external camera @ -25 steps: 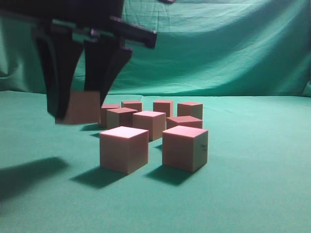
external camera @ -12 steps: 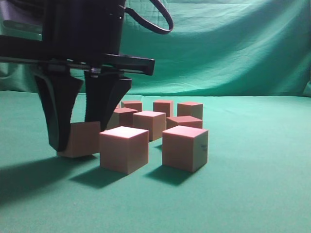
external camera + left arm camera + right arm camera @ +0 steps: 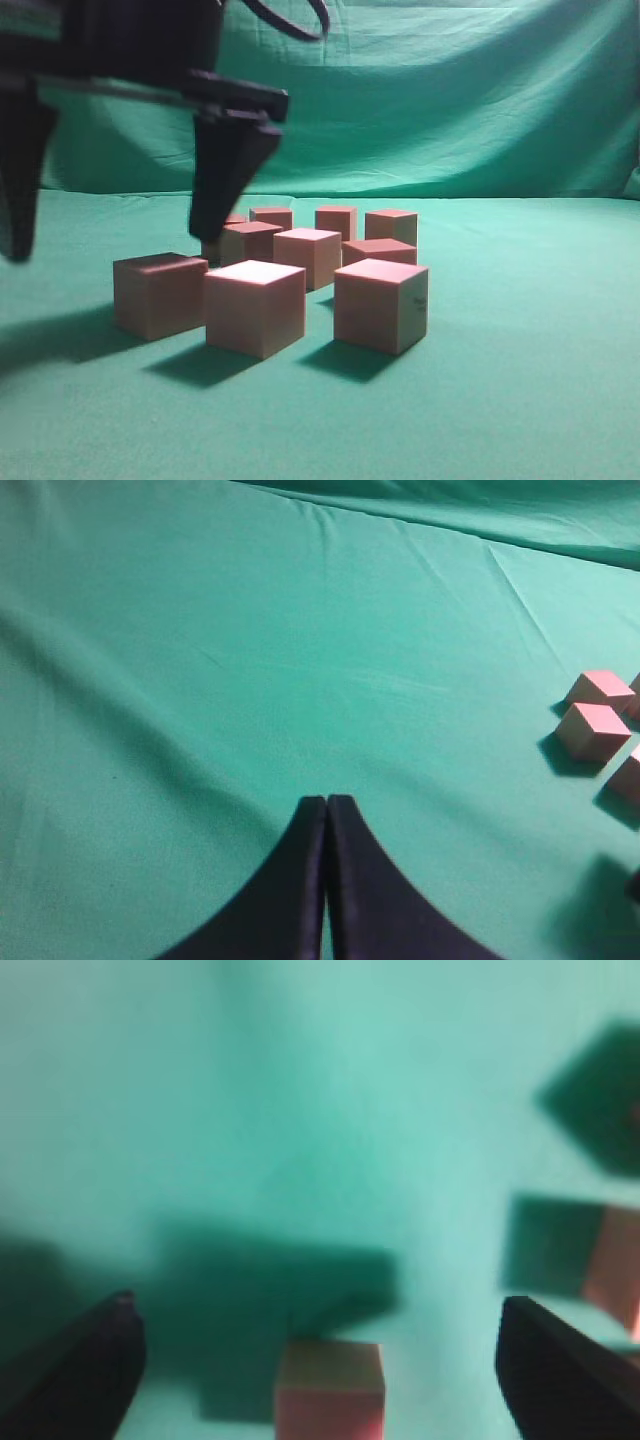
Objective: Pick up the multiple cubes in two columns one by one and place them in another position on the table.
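Now: right tool (image 3: 318, 1335) spread wide above leftmost cube (image 3: 160, 294), fingers clear of it on both sides, holding nothing. Cube flat on green worktop (image 3: 520, 380), upright, one vertical edge turned toward exterior camera; no long axis, all sides equal. Sits just beside front-left cube (image 3: 255, 306) of the cluster, narrow gap between. Left tool (image 3: 326, 880) pressed closed, empty, over bare cloth, well apart from cubes.
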`<action>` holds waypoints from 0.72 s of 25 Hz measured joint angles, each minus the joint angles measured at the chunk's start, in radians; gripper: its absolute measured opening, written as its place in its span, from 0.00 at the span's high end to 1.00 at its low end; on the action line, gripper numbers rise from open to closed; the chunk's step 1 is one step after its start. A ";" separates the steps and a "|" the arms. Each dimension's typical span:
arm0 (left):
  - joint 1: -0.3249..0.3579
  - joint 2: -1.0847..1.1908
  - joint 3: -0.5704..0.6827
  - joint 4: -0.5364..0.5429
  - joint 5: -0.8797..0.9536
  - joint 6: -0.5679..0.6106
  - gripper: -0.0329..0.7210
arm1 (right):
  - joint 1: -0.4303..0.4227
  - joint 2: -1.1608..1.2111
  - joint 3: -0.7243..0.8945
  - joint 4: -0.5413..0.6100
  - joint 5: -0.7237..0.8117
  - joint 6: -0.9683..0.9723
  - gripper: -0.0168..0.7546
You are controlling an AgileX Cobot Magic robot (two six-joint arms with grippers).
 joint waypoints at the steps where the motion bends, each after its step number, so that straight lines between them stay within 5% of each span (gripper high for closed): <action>1: 0.000 0.000 0.000 0.000 0.000 0.000 0.96 | 0.000 0.000 -0.033 0.000 0.018 -0.013 0.16; 4: 0.000 0.000 0.000 0.000 0.000 0.000 0.96 | 0.000 0.000 -0.151 -0.010 0.097 -0.034 0.13; 9: 0.000 0.000 0.000 0.000 0.000 0.000 0.96 | 0.000 0.000 -0.430 -0.087 0.279 -0.023 0.44; 14: 0.000 0.000 0.000 0.000 0.000 0.000 0.96 | 0.000 -0.051 -0.619 -0.109 0.306 -0.007 0.87; 18: 0.000 0.000 0.000 0.000 0.000 0.000 0.96 | 0.000 -0.178 -0.650 -0.111 0.319 0.022 0.98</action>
